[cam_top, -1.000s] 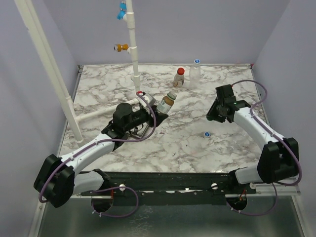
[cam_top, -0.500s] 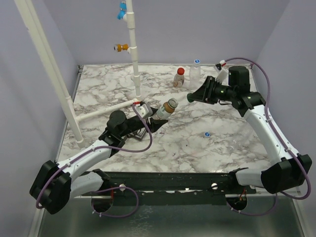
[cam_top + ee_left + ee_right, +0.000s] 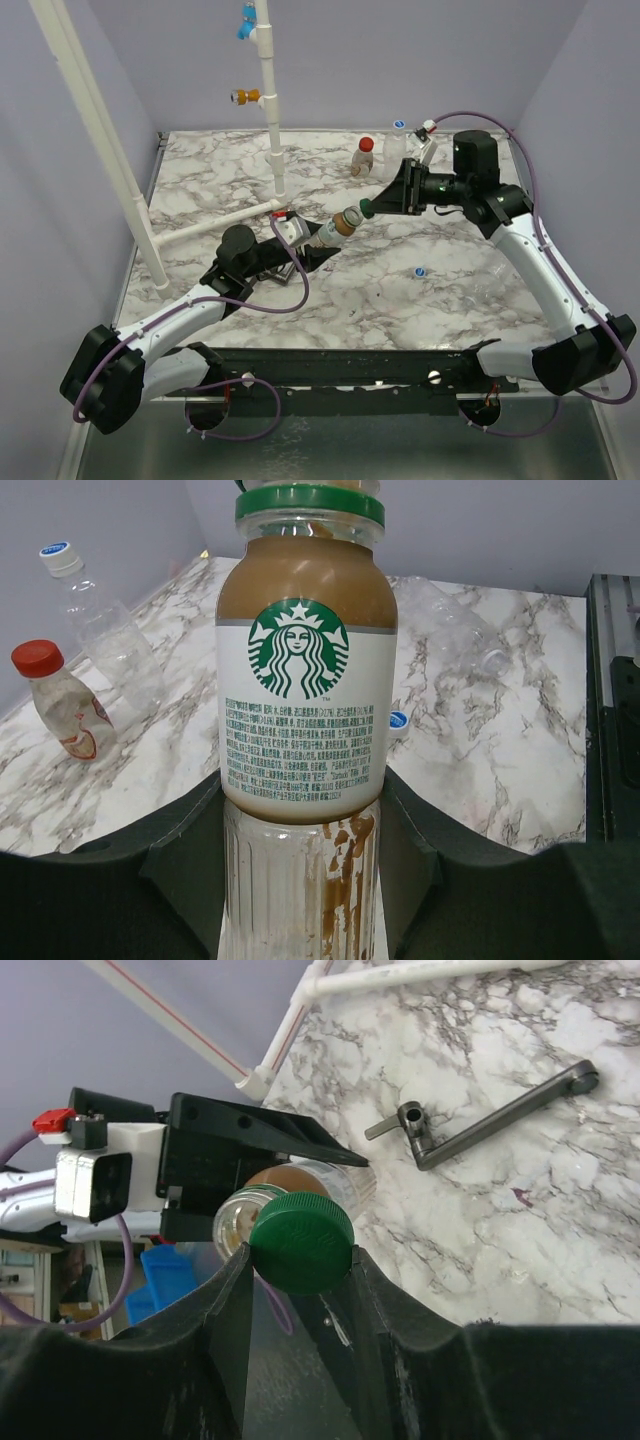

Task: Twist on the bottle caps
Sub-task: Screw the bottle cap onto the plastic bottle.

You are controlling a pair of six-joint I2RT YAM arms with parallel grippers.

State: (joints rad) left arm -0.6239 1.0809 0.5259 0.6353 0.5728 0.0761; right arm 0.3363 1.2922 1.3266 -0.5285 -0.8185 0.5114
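Well, both arms reach inward, meeting above the middle of the marble worktop (image 3: 400,300). The left gripper (image 3: 300,865), jaws pinching a clear, white-labelled coffee bottle (image 3: 305,710), tilts it toward the right arm. The right gripper (image 3: 298,1260), jaws pinching a round green plastic cap (image 3: 301,1242), holds it at the bottle's mouth.

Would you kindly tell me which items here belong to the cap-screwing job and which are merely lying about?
Job: coffee bottle, green cap, red-capped bottle, blue-capped clear bottle, loose blue-and-white cap.
Lying about: white pipe, black crank handle.
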